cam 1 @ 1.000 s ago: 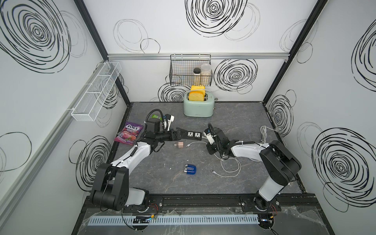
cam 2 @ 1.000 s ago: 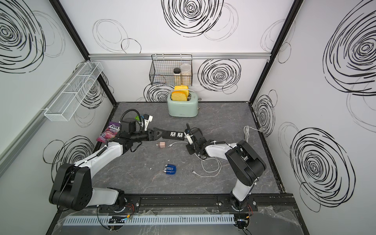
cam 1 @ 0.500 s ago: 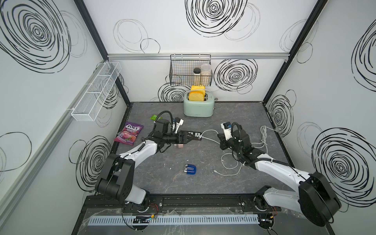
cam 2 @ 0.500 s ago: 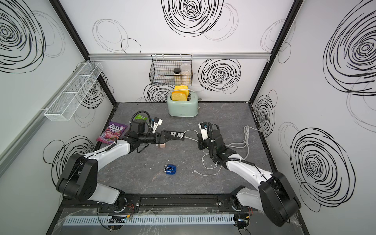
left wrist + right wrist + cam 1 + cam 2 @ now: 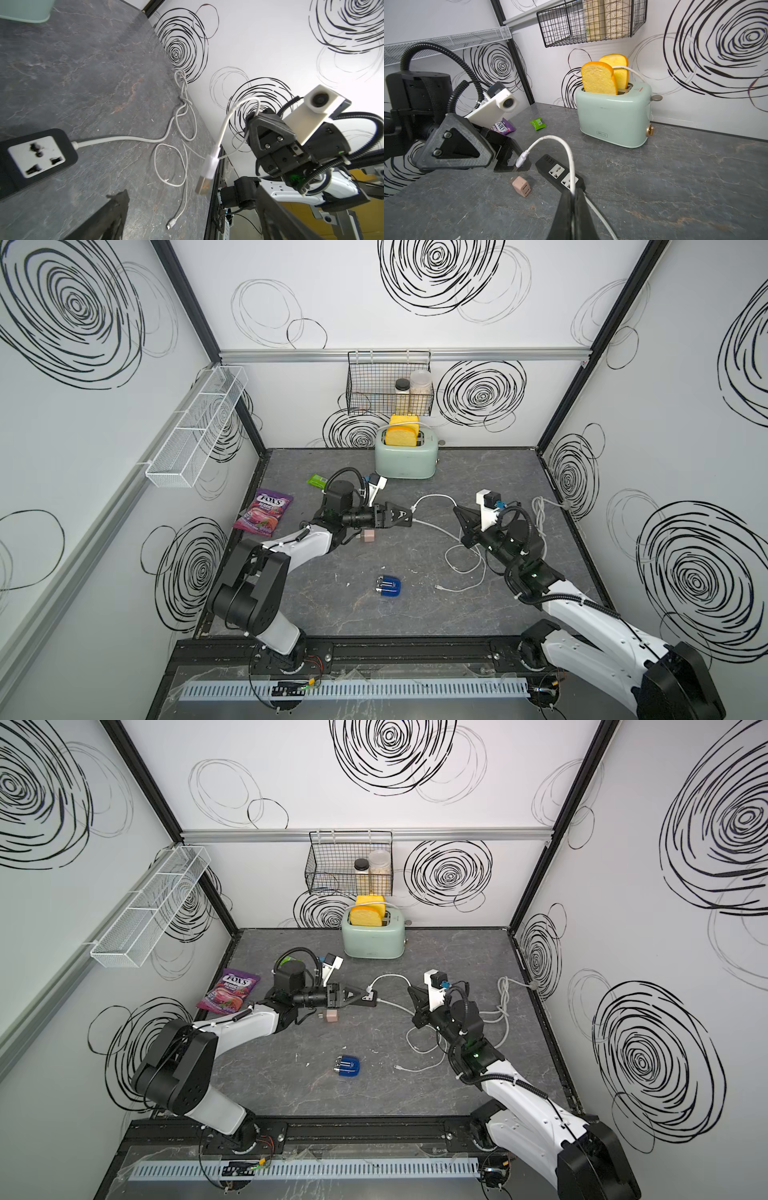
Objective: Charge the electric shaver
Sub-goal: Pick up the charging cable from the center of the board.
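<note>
The electric shaver (image 5: 388,586) (image 5: 347,1067) is small and blue and lies alone on the table toward the front, away from both arms. My right gripper (image 5: 457,512) (image 5: 572,193) is shut on a white charging cable (image 5: 432,498) and holds it off the table. The cable arches over to its USB plug (image 5: 204,182) (image 5: 522,159), which hangs between the spread fingers of my open left gripper (image 5: 409,517) (image 5: 190,195). Below lies the black power strip (image 5: 560,174) (image 5: 370,999), with a pinkish plug adapter (image 5: 368,536) (image 5: 521,186) beside it. The cable's small end (image 5: 170,225) rests on the table.
A mint toaster (image 5: 405,458) with bread stands at the back. A purple candy bag (image 5: 264,512) and a green packet (image 5: 318,480) lie at the left. The power strip's grey cord (image 5: 540,510) coils by the right wall. A wire basket (image 5: 388,385) hangs on the back wall.
My right arm drew back to the right, lifting the cable into an arch. My left gripper, still open, moved right over the power strip until the plug hung between its fingers.
</note>
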